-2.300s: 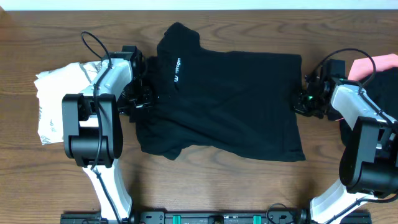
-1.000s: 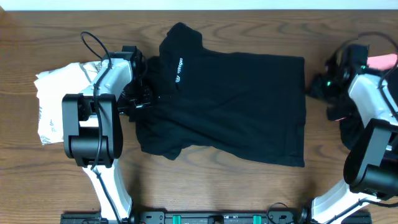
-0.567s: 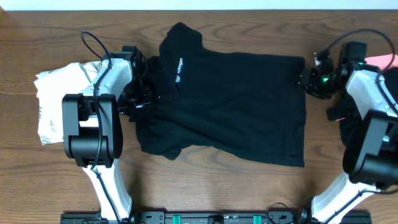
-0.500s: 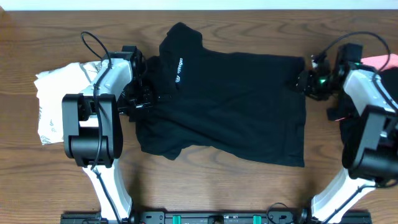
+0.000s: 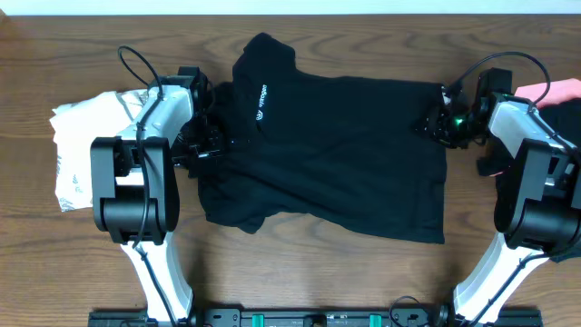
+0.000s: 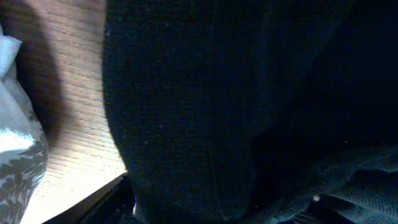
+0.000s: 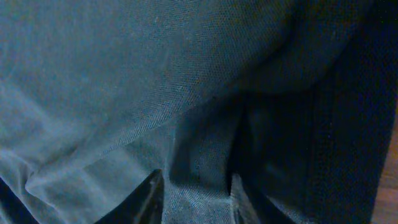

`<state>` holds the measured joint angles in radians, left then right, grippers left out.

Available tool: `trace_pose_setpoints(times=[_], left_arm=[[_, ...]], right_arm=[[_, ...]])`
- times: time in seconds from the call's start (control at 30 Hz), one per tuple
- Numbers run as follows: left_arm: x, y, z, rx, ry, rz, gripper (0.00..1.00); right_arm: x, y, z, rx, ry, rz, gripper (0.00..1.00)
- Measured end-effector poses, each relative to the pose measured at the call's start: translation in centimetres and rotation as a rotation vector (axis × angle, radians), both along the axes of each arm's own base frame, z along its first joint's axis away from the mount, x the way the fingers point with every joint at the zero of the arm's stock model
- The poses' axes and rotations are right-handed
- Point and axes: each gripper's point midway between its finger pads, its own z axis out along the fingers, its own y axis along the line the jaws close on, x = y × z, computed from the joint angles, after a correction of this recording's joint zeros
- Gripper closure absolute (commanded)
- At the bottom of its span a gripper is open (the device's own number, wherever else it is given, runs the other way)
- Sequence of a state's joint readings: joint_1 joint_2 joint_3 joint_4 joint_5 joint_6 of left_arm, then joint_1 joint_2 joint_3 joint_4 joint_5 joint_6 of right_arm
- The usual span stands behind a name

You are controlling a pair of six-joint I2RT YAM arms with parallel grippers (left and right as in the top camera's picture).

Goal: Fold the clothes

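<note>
A black short-sleeved shirt [image 5: 336, 154] with a small white logo [image 5: 259, 102] lies spread across the middle of the table. My left gripper [image 5: 207, 138] is at its left edge. In the left wrist view, black fabric [image 6: 186, 93] bunches over the jaws [image 6: 205, 214], which are part open. My right gripper [image 5: 434, 123] is at the shirt's top right corner. In the right wrist view its fingers [image 7: 198, 186] stand apart with shirt fabric [image 7: 155, 74] between them.
A white, grey-printed garment [image 5: 86, 150] lies crumpled at the left, also showing in the left wrist view [image 6: 15, 143]. A pink piece [image 5: 556, 90] and a dark pile [image 5: 567, 136] lie at the far right edge. Bare wood table [image 5: 318, 272] lies in front.
My right gripper left the shirt's right edge, swung up and right, then came back left onto the top right corner. The shirt's right edge shifted slightly right. My left arm has not moved.
</note>
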<state>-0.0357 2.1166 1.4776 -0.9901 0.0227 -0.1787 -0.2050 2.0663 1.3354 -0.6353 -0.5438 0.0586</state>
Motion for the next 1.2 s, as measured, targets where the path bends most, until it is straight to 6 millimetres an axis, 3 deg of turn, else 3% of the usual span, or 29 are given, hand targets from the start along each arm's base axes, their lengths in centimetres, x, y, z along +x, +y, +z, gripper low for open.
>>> trace_pose_setpoints(times=[0.17, 0.23, 0.33, 0.57, 0.73, 0.97, 1.2], left_arm=[[0.0, 0.0, 0.0, 0.0, 0.0, 0.0, 0.3], [0.0, 0.0, 0.0, 0.0, 0.0, 0.0, 0.3], [0.0, 0.0, 0.0, 0.0, 0.0, 0.0, 0.3], [0.0, 0.0, 0.0, 0.0, 0.0, 0.0, 0.3], [0.0, 0.0, 0.0, 0.0, 0.0, 0.0, 0.3], [0.0, 0.0, 0.0, 0.0, 0.0, 0.0, 0.3], [0.0, 0.0, 0.0, 0.0, 0.0, 0.0, 0.29]], right_arm=[[0.0, 0.0, 0.0, 0.0, -0.002, 0.0, 0.69], [0.0, 0.0, 0.0, -0.002, -0.003, 0.002, 0.77], [0.1, 0.0, 0.0, -0.003, -0.005, 0.003, 0.99], [-0.1, 0.0, 0.0, -0.001, 0.003, -0.001, 0.99], [-2.5, -0.3, -0.7, -0.014, 0.118, -0.013, 0.99], [-5.1, -4.0, -1.4, -0.055, 0.237, -0.109, 0.99], [-5.4, -5.8, -1.4, -0.052, 0.245, -0.16, 0.97]])
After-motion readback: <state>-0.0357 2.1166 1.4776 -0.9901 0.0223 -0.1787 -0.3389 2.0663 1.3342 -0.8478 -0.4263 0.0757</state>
